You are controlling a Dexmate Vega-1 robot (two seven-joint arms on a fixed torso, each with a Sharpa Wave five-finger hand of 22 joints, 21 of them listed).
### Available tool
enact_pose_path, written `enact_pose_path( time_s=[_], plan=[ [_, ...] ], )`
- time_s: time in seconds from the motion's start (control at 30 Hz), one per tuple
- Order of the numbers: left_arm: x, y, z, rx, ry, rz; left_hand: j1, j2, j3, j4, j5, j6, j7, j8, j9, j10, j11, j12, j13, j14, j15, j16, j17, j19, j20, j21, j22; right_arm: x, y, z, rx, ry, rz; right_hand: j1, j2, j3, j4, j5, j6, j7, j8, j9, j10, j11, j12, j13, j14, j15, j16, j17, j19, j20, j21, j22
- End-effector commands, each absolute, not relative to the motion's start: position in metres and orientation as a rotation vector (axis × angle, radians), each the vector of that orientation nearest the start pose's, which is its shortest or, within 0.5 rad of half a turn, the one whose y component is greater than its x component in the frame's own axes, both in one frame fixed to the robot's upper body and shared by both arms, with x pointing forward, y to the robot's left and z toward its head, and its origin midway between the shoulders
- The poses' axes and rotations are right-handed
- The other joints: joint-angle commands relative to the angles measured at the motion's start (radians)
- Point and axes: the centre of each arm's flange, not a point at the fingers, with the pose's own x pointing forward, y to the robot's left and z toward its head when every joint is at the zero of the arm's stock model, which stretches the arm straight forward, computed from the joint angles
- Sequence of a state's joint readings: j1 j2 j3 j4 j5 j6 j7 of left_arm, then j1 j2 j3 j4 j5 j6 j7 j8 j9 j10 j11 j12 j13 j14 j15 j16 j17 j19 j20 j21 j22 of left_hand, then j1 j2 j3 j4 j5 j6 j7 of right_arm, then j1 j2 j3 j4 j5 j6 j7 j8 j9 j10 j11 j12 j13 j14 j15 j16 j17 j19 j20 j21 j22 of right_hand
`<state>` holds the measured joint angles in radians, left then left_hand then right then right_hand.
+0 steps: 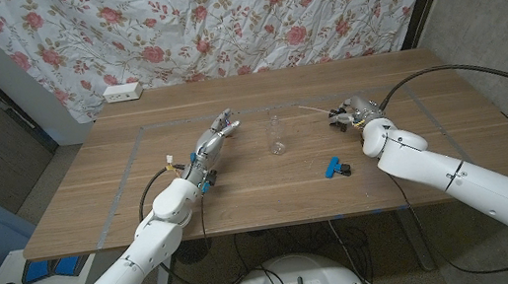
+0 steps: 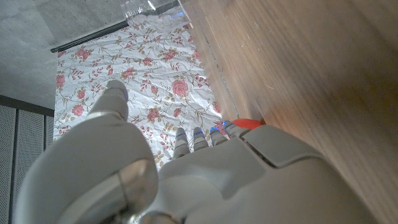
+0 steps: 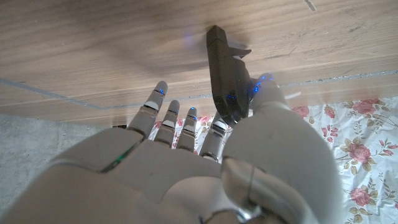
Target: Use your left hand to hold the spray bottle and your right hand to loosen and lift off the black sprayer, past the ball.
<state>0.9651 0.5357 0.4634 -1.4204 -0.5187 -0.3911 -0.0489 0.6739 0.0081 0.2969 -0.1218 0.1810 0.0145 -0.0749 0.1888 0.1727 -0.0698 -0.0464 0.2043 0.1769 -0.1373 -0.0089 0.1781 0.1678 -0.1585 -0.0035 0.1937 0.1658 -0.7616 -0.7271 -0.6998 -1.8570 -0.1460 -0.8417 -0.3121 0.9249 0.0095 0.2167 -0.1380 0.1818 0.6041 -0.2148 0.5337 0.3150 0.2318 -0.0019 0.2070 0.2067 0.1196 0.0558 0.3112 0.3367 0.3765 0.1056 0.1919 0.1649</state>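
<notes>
A clear, capless spray bottle (image 1: pixel 276 135) stands upright near the table's middle; in the left wrist view its top (image 2: pixel 139 9) is visible. My left hand (image 1: pixel 217 132) lies to its left with fingers stretched out, apart from the bottle and holding nothing. A bit of a red-orange round thing (image 2: pixel 248 123) peeks out beside the left hand (image 2: pixel 186 180). My right hand (image 1: pixel 355 114) is to the right of the bottle and grips the black sprayer (image 3: pixel 226 73) between thumb and fingers. The sprayer's thin dip tube (image 1: pixel 314 109) points toward the bottle.
A small blue clip (image 1: pixel 337 167) lies on the table in front of the right hand. A white power strip (image 1: pixel 123 93) sits at the back left edge. Tape lines mark a rectangle on the wood. A floral curtain hangs behind.
</notes>
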Motion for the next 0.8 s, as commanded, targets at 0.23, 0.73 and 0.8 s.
enact_pose_path(
  time_s=[0.23,0.73,0.8],
  plan=[
    [0.613,0.228,-0.082,0.1,-0.617,-0.359,-0.013,0.01,0.008,0.0,-0.003,0.008,-0.002,0.0,0.002,0.009,-0.001,0.003,0.001,0.005,0.0,0.008,0.002,0.005,0.0,0.003,0.004,0.613,-0.25,-0.026,-1.024,-0.198,-0.267,-0.046,-0.021,-0.019,0.002,0.009,-0.118,0.012,-0.069,-0.03,-0.039,0.018,-0.011,0.006,-0.018,0.022,-0.021,0.0,-0.013,0.012,-0.005,0.005],
    [0.614,0.231,-0.079,0.106,-0.626,-0.358,-0.019,0.016,0.01,-0.002,-0.004,0.009,-0.002,-0.001,0.002,0.007,-0.001,0.0,0.001,0.002,-0.002,0.004,0.002,0.006,0.0,0.001,0.004,0.612,-0.262,-0.022,-1.01,-0.22,-0.171,-0.163,-0.066,-0.06,0.027,0.039,-0.317,0.068,-0.196,-0.079,-0.172,0.063,-0.021,0.008,-0.121,0.095,-0.073,0.002,-0.091,0.035,-0.013,0.006],
    [0.614,0.231,-0.078,0.105,-0.63,-0.355,-0.02,0.017,0.01,-0.003,-0.004,0.008,-0.003,-0.002,0.002,0.007,-0.001,-0.001,0.001,0.0,-0.002,0.004,0.002,0.006,-0.001,0.001,0.004,0.611,-0.264,-0.022,-1.006,-0.223,-0.167,-0.192,-0.072,-0.071,0.037,0.051,-0.353,0.078,-0.219,-0.084,-0.188,0.062,-0.019,0.008,-0.131,0.098,-0.077,0.004,-0.099,0.037,-0.011,0.006]
  ],
)
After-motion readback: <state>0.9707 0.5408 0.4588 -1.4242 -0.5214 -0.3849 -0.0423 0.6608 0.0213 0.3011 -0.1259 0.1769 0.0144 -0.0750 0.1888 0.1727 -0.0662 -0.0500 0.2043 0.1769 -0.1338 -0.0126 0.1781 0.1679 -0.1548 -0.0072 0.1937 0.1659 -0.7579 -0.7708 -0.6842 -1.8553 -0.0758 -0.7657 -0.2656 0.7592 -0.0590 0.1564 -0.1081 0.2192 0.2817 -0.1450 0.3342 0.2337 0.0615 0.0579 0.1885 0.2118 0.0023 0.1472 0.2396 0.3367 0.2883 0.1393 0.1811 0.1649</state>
